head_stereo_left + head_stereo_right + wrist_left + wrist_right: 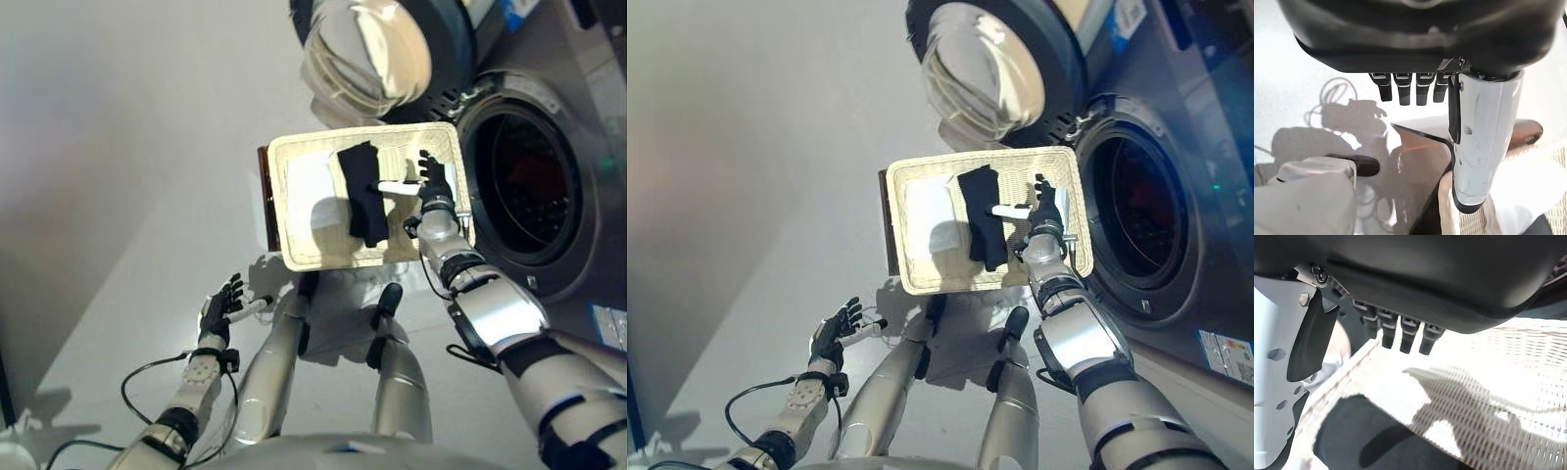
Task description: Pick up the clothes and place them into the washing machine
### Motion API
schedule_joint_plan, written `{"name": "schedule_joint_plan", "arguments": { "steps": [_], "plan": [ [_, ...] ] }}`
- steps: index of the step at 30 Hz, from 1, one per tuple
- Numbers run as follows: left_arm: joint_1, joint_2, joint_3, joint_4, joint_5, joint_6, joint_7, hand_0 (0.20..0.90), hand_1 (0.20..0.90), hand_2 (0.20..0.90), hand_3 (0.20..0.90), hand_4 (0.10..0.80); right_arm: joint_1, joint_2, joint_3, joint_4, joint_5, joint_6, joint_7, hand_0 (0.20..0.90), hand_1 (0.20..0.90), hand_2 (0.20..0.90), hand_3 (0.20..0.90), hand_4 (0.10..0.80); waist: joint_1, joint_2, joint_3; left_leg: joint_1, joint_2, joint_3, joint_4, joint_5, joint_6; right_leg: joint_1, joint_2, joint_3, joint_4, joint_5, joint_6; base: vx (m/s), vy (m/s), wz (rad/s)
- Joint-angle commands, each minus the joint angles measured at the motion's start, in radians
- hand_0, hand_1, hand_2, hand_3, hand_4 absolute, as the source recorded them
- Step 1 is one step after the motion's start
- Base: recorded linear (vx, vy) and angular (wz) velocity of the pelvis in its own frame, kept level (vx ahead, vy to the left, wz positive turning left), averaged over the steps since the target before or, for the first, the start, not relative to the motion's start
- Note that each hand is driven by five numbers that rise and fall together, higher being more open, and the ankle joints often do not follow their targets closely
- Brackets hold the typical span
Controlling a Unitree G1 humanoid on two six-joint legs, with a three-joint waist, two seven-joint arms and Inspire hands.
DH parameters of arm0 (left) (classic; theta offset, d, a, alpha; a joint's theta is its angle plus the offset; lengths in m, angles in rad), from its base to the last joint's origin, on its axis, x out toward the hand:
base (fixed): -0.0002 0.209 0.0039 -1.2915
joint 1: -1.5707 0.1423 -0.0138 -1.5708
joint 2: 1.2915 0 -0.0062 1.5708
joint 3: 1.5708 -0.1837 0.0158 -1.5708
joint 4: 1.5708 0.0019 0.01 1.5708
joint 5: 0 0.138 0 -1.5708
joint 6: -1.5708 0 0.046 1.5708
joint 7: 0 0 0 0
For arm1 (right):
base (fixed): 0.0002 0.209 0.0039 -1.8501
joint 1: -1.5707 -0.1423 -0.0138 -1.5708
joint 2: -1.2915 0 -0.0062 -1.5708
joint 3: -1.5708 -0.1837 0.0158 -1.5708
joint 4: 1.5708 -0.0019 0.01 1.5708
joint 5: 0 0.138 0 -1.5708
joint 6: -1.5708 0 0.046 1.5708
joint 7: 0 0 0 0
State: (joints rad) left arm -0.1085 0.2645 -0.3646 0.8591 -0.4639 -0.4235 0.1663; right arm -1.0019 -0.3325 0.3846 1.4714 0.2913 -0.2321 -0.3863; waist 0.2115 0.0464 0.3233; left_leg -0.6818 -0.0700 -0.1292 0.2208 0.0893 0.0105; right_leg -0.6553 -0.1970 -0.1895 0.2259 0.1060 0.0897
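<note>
A shallow wicker basket (294,245) rests on a low dark brown box (264,196) beside the washing machine (568,147). A black garment (362,191) lies in the basket's middle, with a white garment (312,181) to its left. My right hand (431,186) hovers open over the basket's right part, its white-covered thumb pointing at the black garment (1376,440). It holds nothing. My left hand (220,305) hangs open and empty, low at the left, away from the basket. The machine's drum opening (534,186) is dark and its round door (367,49) stands open.
The open door hangs above the basket's far edge. Pale floor (118,196) spreads to the left of the basket. The machine's front panel (1215,117) fills the right side.
</note>
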Motion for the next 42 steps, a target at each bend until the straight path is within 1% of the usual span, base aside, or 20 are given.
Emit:
{"name": "schedule_joint_plan", "arguments": {
  "steps": [1, 4, 10, 14, 18, 22, 23, 24, 25, 26, 27, 28, 34, 41, 42],
  "plan": [
    [-0.022, 0.073, 0.068, -0.169, 0.013, -0.095, 0.039, 0.900, 0.900, 0.900, 0.900, 0.800, -0.073, -0.077, 0.016, -0.024, -0.013, -0.023, -0.072, 0.900, 0.900, 0.900, 0.900, 0.800, 0.037, 0.034, 0.006, -0.047, -0.020, -0.009, 0.044, -0.060, -0.063, 0.043, 0.018, -0.001, 0.066, -0.128, -0.023, -0.020, 0.023, 0.55],
    [-0.034, 0.093, 0.103, -0.299, 0.015, -0.115, 0.053, 0.900, 0.900, 0.900, 0.900, 0.800, -0.076, -0.083, 0.018, -0.007, -0.021, -0.010, -0.084, 0.900, 0.900, 0.900, 0.900, 0.800, 0.048, 0.038, 0.015, -0.096, -0.030, -0.013, 0.098, -0.076, -0.060, -0.002, 0.013, -0.005, 0.133, -0.156, -0.030, -0.021, 0.017, 0.29],
    [-0.052, 0.081, 0.127, -0.419, 0.021, -0.129, 0.058, 0.900, 0.900, 0.900, 0.900, 0.800, -0.110, -0.082, 0.045, 0.024, -0.049, 0.010, -0.096, 0.900, 0.900, 0.900, 0.900, 0.800, 0.067, 0.048, 0.034, -0.176, -0.040, -0.016, 0.166, -0.097, -0.057, -0.079, -0.003, -0.014, 0.228, -0.197, -0.038, -0.016, 0.022, 0.15],
    [-0.062, 0.067, 0.112, -0.455, 0.024, -0.128, 0.056, 0.900, 0.900, 0.900, 0.900, 0.800, -0.138, -0.090, 0.071, 0.032, -0.078, 0.026, -0.105, 0.900, 0.900, 0.900, 0.900, 0.800, 0.083, 0.062, 0.061, -0.221, -0.049, -0.021, 0.180, -0.092, -0.058, -0.118, -0.014, -0.020, 0.261, -0.213, -0.039, -0.019, 0.016, 0.12],
    [-0.082, 0.048, 0.087, -0.507, 0.014, -0.125, 0.059, 0.900, 0.900, 0.900, 0.900, 0.800, -0.196, -0.112, 0.117, 0.095, -0.171, 0.085, -0.129, 0.900, 0.900, 0.900, 0.900, 0.800, 0.102, 0.092, 0.090, -0.272, -0.058, -0.026, 0.187, -0.081, -0.066, -0.171, -0.028, -0.030, 0.306, -0.230, -0.043, -0.018, -0.001, 0.15],
    [-0.106, 0.036, 0.067, -0.557, 0.042, -0.123, 0.079, 0.900, 0.900, 0.900, 0.900, 0.800, -0.223, -0.130, 0.143, 0.118, -0.251, 0.129, -0.144, 0.900, 0.900, 0.900, 0.900, 0.800, 0.110, 0.119, 0.115, -0.314, -0.069, -0.030, 0.198, -0.077, -0.067, -0.214, -0.038, -0.031, 0.344, -0.245, -0.046, 0.000, 0.011, 0.28],
    [-0.109, 0.033, 0.063, -0.563, 0.047, -0.121, 0.083, 0.900, 0.900, 0.900, 0.900, 0.800, -0.227, -0.134, 0.148, 0.120, -0.268, 0.135, -0.142, 0.864, 0.864, 0.864, 0.864, 0.775, 0.111, 0.122, 0.118, -0.323, -0.071, -0.029, 0.202, -0.076, -0.066, -0.226, -0.041, -0.029, 0.355, -0.248, -0.047, 0.012, 0.023, 0.22],
    [-0.111, 0.033, 0.061, -0.572, 0.052, -0.121, 0.090, 0.900, 0.900, 0.900, 0.900, 0.800, -0.232, -0.129, 0.151, 0.122, -0.277, 0.141, -0.147, 0.793, 0.793, 0.793, 0.793, 0.724, 0.112, 0.126, 0.122, -0.331, -0.073, -0.030, 0.207, -0.076, -0.066, -0.237, -0.042, -0.028, 0.365, -0.250, -0.047, 0.014, 0.019, 0.20],
    [-0.113, 0.034, 0.058, -0.584, 0.063, -0.119, 0.097, 0.900, 0.900, 0.900, 0.900, 0.800, -0.237, -0.128, 0.152, 0.122, -0.283, 0.144, -0.149, 0.571, 0.571, 0.571, 0.571, 0.565, 0.114, 0.129, 0.125, -0.340, -0.076, -0.029, 0.209, -0.075, -0.065, -0.247, -0.042, -0.026, 0.370, -0.252, -0.049, 0.015, 0.028, 0.12],
    [-0.111, 0.033, 0.055, -0.588, 0.067, -0.117, 0.102, 0.900, 0.900, 0.900, 0.900, 0.800, -0.237, -0.127, 0.153, 0.119, -0.287, 0.147, -0.155, 0.485, 0.485, 0.485, 0.485, 0.504, 0.114, 0.131, 0.126, -0.348, -0.076, -0.029, 0.211, -0.075, -0.065, -0.254, -0.044, -0.024, 0.373, -0.253, -0.049, 0.023, 0.019, 0.06],
    [-0.109, 0.030, 0.052, -0.587, 0.069, -0.115, 0.104, 0.900, 0.900, 0.900, 0.900, 0.800, -0.238, -0.124, 0.157, 0.123, -0.295, 0.151, -0.153, 0.225, 0.225, 0.225, 0.225, 0.318, 0.114, 0.132, 0.128, -0.353, -0.075, -0.028, 0.211, -0.074, -0.064, -0.260, -0.046, -0.025, 0.378, -0.254, -0.049, 0.000, 0.000, 0.00],
    [-0.108, 0.031, 0.050, -0.585, 0.071, -0.113, 0.108, 0.900, 0.900, 0.900, 0.900, 0.800, -0.246, -0.126, 0.156, 0.125, -0.298, 0.153, -0.156, 0.200, 0.200, 0.200, 0.200, 0.300, 0.114, 0.134, 0.129, -0.357, -0.076, -0.029, 0.211, -0.073, -0.065, -0.262, -0.048, -0.025, 0.380, -0.256, -0.048, 0.000, 0.000, 0.00],
    [-0.095, 0.026, 0.031, -0.551, 0.070, -0.108, 0.119, 0.900, 0.900, 0.900, 0.900, 0.800, -0.232, -0.121, 0.145, 0.126, -0.318, 0.159, -0.172, 0.200, 0.200, 0.200, 0.200, 0.300, 0.107, 0.144, 0.131, -0.364, -0.080, -0.024, 0.207, -0.068, -0.064, -0.274, -0.051, -0.017, 0.383, -0.254, -0.047, 0.000, 0.000, 0.00],
    [-0.074, 0.023, 0.022, -0.505, 0.065, -0.104, 0.119, 0.900, 0.900, 0.900, 0.900, 0.800, -0.183, -0.114, 0.115, 0.124, -0.323, 0.165, -0.182, 0.200, 0.200, 0.200, 0.200, 0.300, 0.100, 0.147, 0.118, -0.331, -0.073, -0.017, 0.178, -0.061, -0.063, -0.249, -0.048, -0.008, 0.348, -0.236, -0.043, 0.001, 0.003, 0.00],
    [-0.060, 0.026, 0.018, -0.486, 0.058, -0.102, 0.109, 0.900, 0.900, 0.900, 0.900, 0.800, -0.176, -0.128, 0.108, 0.124, -0.321, 0.165, -0.178, 0.200, 0.200, 0.200, 0.200, 0.300, 0.098, 0.145, 0.111, -0.311, -0.067, -0.011, 0.163, -0.058, -0.063, -0.231, -0.044, -0.005, 0.327, -0.227, -0.040, 0.008, 0.011, -0.06]
  ]
}}
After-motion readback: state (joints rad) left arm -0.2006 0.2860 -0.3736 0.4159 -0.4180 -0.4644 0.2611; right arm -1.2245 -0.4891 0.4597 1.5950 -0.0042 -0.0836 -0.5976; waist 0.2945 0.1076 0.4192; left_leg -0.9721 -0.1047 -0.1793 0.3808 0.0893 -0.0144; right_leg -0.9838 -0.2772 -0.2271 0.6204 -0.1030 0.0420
